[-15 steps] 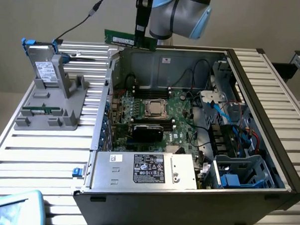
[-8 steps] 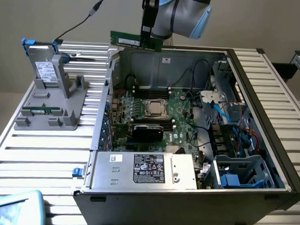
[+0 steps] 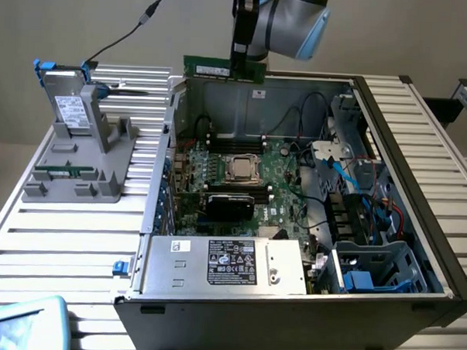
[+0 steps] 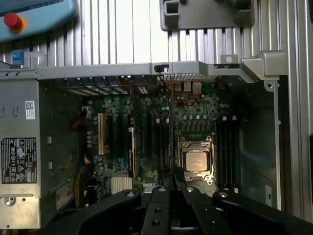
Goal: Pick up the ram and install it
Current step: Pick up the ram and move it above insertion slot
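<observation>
We see a green ram [image 3: 211, 66], a green motherboard [image 3: 288, 173], a ribbed silver desk [image 3: 52, 237] and a grey fixture [image 3: 101, 177].

The exterior view stands back and high, slanting down on the whole open dark-grey metal computer case [image 3: 221, 105], with the square silver CPU [image 3: 239, 169] near mid-picture. The wrist view hangs well above the open case and faces straight down past the black gripper [image 4: 173, 174], which is clamped on the long thin green ram [image 3: 219, 67]. Both views share the CPU, the green motherboard [image 3: 284, 165] round it and the silver labelled power-supply box [image 3: 222, 264] beside it.
</observation>
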Tool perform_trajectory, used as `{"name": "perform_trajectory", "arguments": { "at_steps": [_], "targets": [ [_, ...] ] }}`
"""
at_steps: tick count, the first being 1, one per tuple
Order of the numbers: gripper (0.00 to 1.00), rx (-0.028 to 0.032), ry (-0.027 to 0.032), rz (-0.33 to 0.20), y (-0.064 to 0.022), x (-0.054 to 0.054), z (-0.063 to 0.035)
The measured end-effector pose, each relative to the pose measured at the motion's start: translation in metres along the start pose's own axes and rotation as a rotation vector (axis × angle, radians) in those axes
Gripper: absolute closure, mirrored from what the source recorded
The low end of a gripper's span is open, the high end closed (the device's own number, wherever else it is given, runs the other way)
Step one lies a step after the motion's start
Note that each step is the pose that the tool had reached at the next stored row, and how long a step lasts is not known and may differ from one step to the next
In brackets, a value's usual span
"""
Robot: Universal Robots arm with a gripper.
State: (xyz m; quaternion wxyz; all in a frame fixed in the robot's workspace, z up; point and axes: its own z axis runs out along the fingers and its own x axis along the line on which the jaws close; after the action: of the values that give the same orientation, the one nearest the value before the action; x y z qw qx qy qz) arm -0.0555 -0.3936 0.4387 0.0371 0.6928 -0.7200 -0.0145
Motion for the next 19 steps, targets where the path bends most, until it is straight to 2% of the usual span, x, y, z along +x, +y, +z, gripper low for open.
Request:
{"name": "perform_trajectory", "arguments": {
  "at_steps": [2, 4, 5, 9, 12, 14, 16, 19],
  "targets": [
    [0.87, 0.0184, 0.0105, 0.001, -0.0023, 0.0, 0.0],
    [0.87, 0.031, 0.0198, 0.002, -0.0041, 0.0, 0.0],
    [0.87, 0.0332, 0.0211, 0.003, -0.0047, 0.0, -0.0001],
    [0.87, 0.0347, 0.0211, 0.003, -0.0077, -0.002, -0.0003],
    [0.87, 0.0372, 0.0211, 0.003, -0.0131, -0.002, -0.0007],
    [0.87, 0.0423, 0.0207, 0.003, -0.0159, -0.003, -0.001],
    [0.87, 0.0486, 0.0175, 0.003, -0.017, -0.003, -0.0008],
    [0.87, 0.0486, 0.0171, 0.003, -0.0171, -0.003, -0.0008]
  ]
}}
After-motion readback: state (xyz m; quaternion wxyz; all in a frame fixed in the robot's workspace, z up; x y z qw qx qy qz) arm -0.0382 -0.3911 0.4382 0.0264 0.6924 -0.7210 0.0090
